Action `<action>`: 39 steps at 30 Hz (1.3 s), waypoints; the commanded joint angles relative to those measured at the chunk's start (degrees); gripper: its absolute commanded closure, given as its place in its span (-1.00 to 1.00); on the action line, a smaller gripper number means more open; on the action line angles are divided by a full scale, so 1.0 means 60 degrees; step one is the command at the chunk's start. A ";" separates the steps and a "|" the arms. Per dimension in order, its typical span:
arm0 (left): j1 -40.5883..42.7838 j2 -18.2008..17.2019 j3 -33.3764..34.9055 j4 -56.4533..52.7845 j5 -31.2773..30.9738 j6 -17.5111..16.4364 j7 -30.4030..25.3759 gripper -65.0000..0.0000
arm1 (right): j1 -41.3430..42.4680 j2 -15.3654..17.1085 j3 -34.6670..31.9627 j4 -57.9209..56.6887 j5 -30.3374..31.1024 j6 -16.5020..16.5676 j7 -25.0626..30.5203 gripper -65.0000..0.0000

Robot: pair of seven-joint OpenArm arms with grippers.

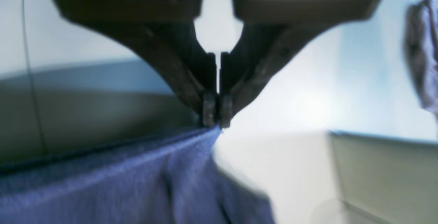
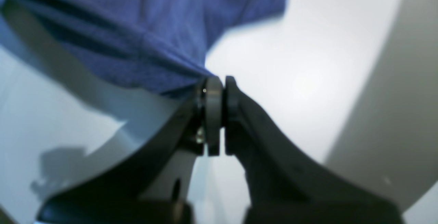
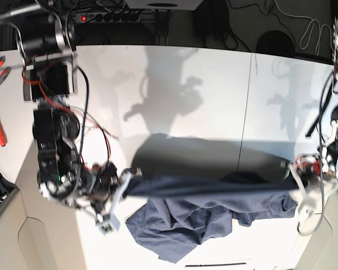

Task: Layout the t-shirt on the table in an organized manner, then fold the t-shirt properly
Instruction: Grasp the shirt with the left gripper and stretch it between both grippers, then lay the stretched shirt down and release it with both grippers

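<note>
I can't read any text, label, brand or number from here. The t-shirt (image 3: 186,216) shows me only plain blue cloth in all three views; no lettering faces the cameras. The table (image 3: 214,95) carries no markings I can make out, and both wrist views are too blurred for small print on the arms.

One overhead camera, two close wrist cameras

Base view looks straight down on the wide white tabletop (image 3: 214,84); each wrist view sits tight behind its jaws — all share the heathered navy-blue cotton t-shirt (image 3: 208,188).
</note>
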 commanded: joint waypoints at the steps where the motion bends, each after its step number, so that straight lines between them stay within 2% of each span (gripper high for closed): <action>1: 0.0025 -0.0295 -0.0131 0.0091 0.0521 0.0379 0.0091 1.00 | 0.0069 0.0328 0.0087 0.0182 -0.0251 -0.0186 -0.0182 1.00; 6: 0.0863 -0.0219 -0.0131 0.0091 0.0812 0.0368 0.0933 1.00 | -0.0841 0.0885 0.0087 0.0415 0.1155 0.0000 -0.1413 1.00; 10: 0.1253 -0.0189 -0.0131 0.0091 0.1111 0.0368 0.1337 1.00 | -0.1508 0.1056 0.0087 0.0510 0.1402 0.0087 -0.1413 1.00; 15: 0.1665 -0.0127 -0.0131 0.0091 0.1089 0.0368 0.1330 1.00 | -0.2076 0.1049 0.0087 0.0510 0.1406 0.0084 -0.1410 1.00; 19: 0.1789 -0.0106 -0.0131 0.0091 0.1089 -0.0058 0.1326 1.00 | -0.2153 0.1049 0.0087 0.0510 0.1410 0.0087 -0.1242 1.00; 20: 0.1792 -0.0106 -0.0131 0.0091 0.1089 -0.0058 0.1326 1.00 | -0.2149 0.1049 0.0087 0.0510 0.1410 0.0091 -0.1064 0.93; 21: 0.1789 -0.0109 -0.0131 0.0091 0.1093 -0.0058 0.1326 0.87 | -0.2146 0.1045 0.0087 0.0510 0.1410 0.0127 -0.0834 0.80; 24: 0.1785 -0.0109 -0.0131 0.0091 0.1228 -0.0091 0.1147 0.22 | -0.2069 0.1042 0.0084 0.0521 0.1945 0.0576 -0.0364 0.41; 25: 0.1785 -0.0109 -0.0131 0.0091 0.1344 -0.0087 0.1111 0.10 | -0.2036 0.1038 0.0087 0.0525 0.2251 0.0674 -0.0277 0.34; 26: 0.1785 -0.0109 -0.0131 0.0091 0.1526 -0.0044 0.1111 0.06 | -0.2000 0.1016 0.0087 0.0525 0.2557 0.0816 -0.0182 0.33; 29: 0.1785 -0.0113 -0.0131 0.0113 0.2514 0.0583 0.0984 0.06 | -0.1821 0.0805 0.0084 0.0525 0.3140 0.1100 -0.0149 0.33; 33: 0.1785 -0.0117 -0.0131 0.0171 0.3614 0.1260 0.0696 0.07 | -0.1592 0.0401 0.0084 0.0525 0.3785 0.1228 -0.0142 0.33; 35: 0.1745 -0.0113 -0.0131 0.0189 0.3617 0.1311 0.0459 0.07 | -0.1537 0.0127 0.0084 0.0525 0.4109 0.1541 -0.0113 0.33; 39: 0.1650 -0.0117 -0.0131 0.0459 0.3552 0.1311 0.0470 0.07 | -0.1490 -0.0499 0.0076 0.0525 0.4218 0.1566 -0.0117 0.33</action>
